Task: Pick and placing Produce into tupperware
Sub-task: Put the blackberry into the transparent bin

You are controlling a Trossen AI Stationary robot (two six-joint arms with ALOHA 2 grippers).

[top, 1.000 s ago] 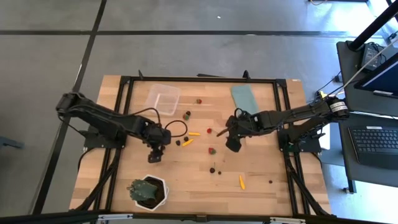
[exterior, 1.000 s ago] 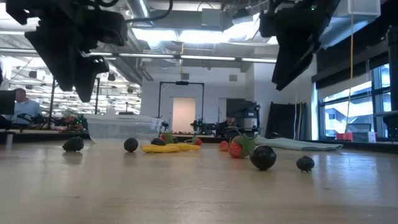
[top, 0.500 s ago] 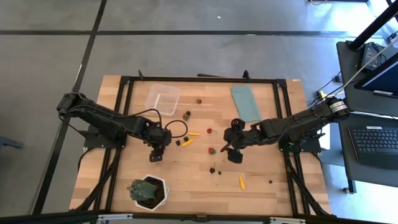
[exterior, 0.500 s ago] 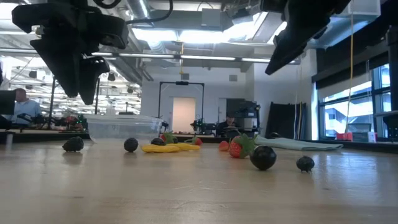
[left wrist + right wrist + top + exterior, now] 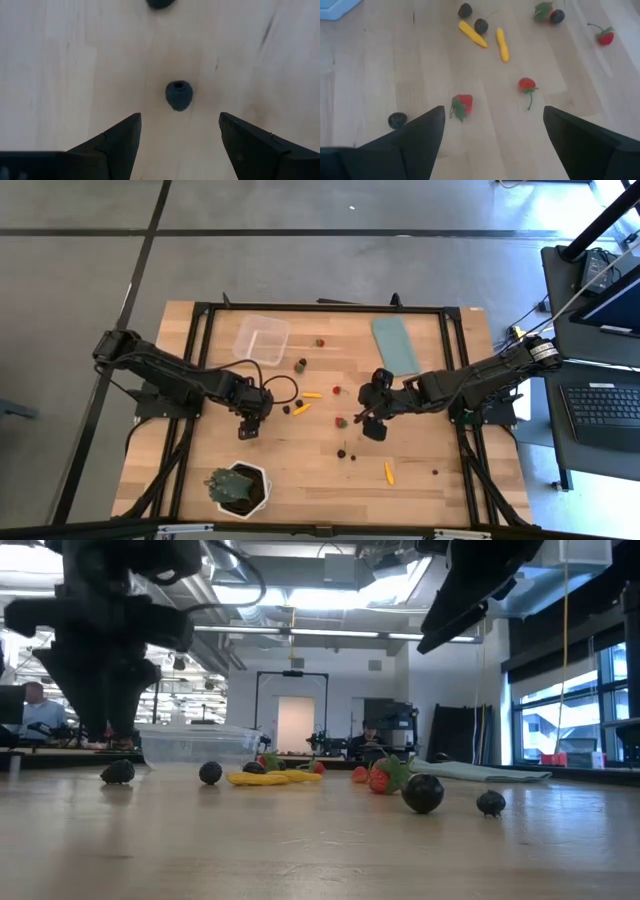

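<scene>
On the wooden counter (image 5: pixel 200 450), toy produce lies scattered across the middle while the clear tupperware (image 5: pixel 261 338) sits empty at the far left. The left pincer (image 5: pixel 180 131) hangs partly open and empty just above a small dark piece (image 5: pixel 178 95). The right pincer (image 5: pixel 492 127), open wider and empty, hovers over a red strawberry (image 5: pixel 462 105) near the centre. The rounded dark piece looks likely to roll or squirt sideways if the fingers close off-centre, and neighbouring pieces near the strawberry could be nudged by a descending finger.
</scene>
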